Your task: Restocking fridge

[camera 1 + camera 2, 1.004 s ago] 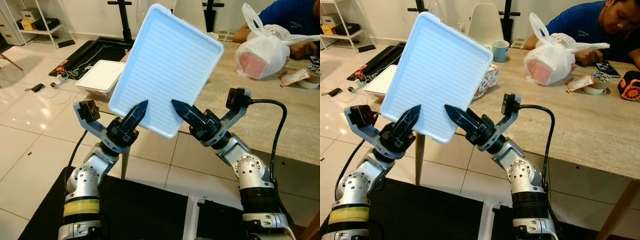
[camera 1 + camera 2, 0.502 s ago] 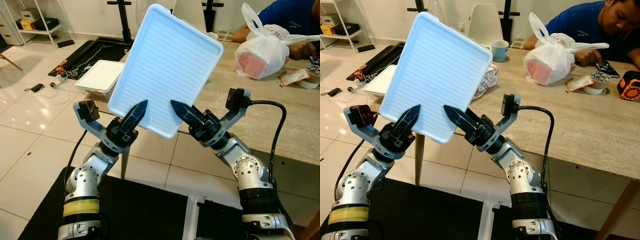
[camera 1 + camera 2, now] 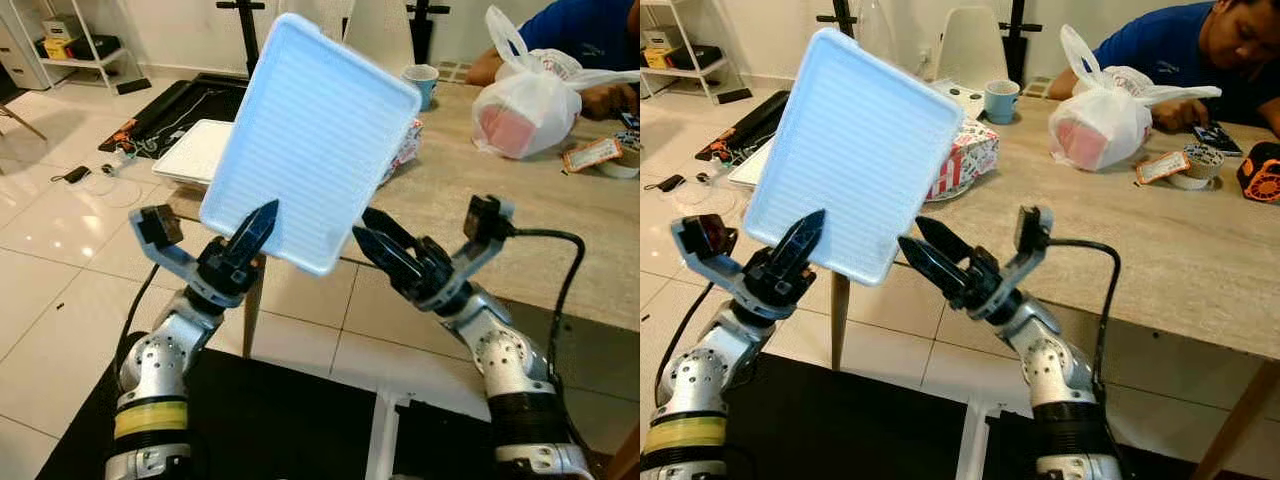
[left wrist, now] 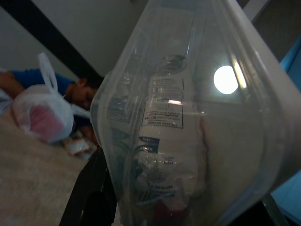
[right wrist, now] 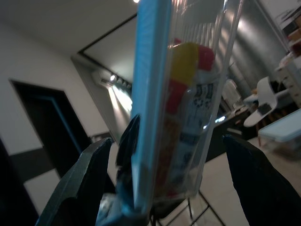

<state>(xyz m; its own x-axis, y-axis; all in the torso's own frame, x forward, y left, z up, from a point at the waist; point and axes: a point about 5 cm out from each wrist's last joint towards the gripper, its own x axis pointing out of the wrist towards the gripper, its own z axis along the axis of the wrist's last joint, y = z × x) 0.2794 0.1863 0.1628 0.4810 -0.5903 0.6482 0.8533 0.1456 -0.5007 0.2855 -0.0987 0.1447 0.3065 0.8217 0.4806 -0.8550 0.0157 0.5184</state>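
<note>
Shelving with boxes [image 3: 68, 38] stands at the far left against the wall, and a flat white tray [image 3: 196, 152] lies on the left end of the counter. Nearer, the left gripper [image 3: 252, 225] reaches up with its black fingers [image 3: 258, 220] closed on the lower edge of a light blue rectangular plastic container [image 3: 310, 140] — ribbed on the face turned toward the head camera and held tilted in the air in front of the counter [image 3: 1160, 240]. The left wrist view shows the container's clear side [image 4: 188, 122] with a white labelled package [image 4: 164, 141] inside it.

Just right of the container's lower corner, the right gripper [image 3: 930, 252] points toward it with its fingers [image 3: 940, 240] spread apart and not touching it; the right wrist view looks along the container's blue edge [image 5: 149, 99] at red and yellow packets [image 5: 181, 94] inside.

Behind, on the beige stone-patterned counter, sit a red-and-white printed box [image 3: 965, 160], a light blue mug [image 3: 1000, 100] and a knotted white plastic bag [image 3: 1105, 115] with something pink within. At the far right a person in a blue shirt [image 3: 1180, 50] leans over the counter near a roll of tape [image 3: 1192, 165].
</note>
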